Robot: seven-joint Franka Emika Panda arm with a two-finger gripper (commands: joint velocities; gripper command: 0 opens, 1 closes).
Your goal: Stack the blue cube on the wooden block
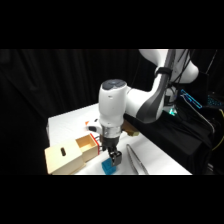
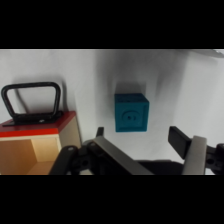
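The blue cube (image 2: 131, 112) lies on the white table, a round mark on its top face. In the wrist view it sits just ahead of the gap between my fingers, touching neither. My gripper (image 2: 150, 150) is open, with one finger (image 2: 107, 150) on the left and the other on the right. From the side, the gripper (image 1: 116, 159) hangs low over the blue cube (image 1: 108, 166) near the table's front edge. A small brown piece (image 1: 131, 132) that looks like the wooden block peeks out behind the arm, mostly hidden.
A pale wooden box (image 1: 64, 159) stands to the left, its drawer (image 1: 90, 146) pulled out toward the gripper. The drawer's red front (image 2: 37, 128) and black handle (image 2: 32, 102) are close on the left. Metal tongs (image 1: 135, 160) lie to the right. A small orange thing (image 1: 92, 128) sits behind.
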